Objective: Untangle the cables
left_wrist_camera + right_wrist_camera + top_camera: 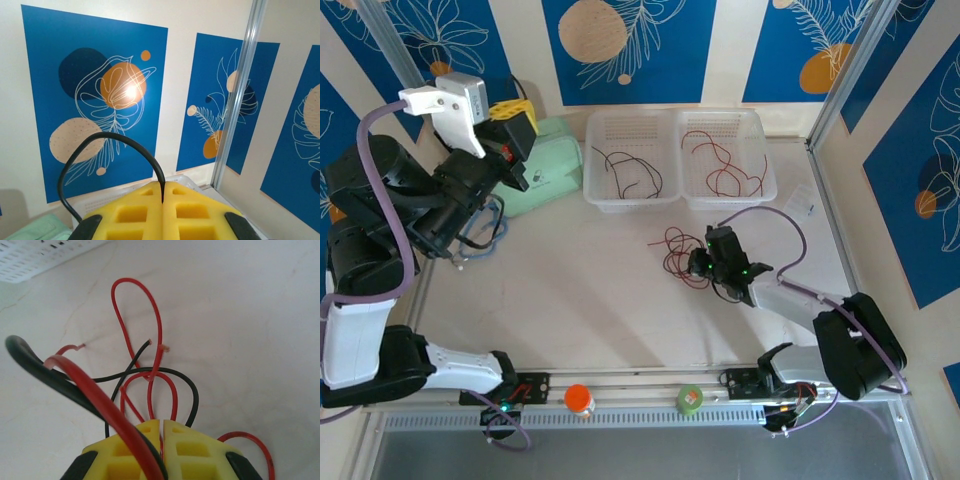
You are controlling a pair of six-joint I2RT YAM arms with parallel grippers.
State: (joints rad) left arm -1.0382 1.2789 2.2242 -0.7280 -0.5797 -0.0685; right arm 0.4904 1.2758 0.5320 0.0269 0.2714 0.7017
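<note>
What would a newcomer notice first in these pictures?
A tangle of red and black cables lies mid-table, the right claw shut on it. Behind stand two white trays: the left tray with dark cables, the right tray with red cables. The raised left claw pinches a black cable.

Left arm (370, 200): black joints, white shells, white camera housing.
Right arm (850, 345): black too, white forearm.
Lilac cables (375, 112): looping along both.
Fingers (130, 460): bright yellow, square-pocketed, black-flanked.
Green lights (748, 268): dotting the wrist.

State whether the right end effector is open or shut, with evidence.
Shut: on the right end effector, the fingers nearly meet, pinching red cables.
</note>
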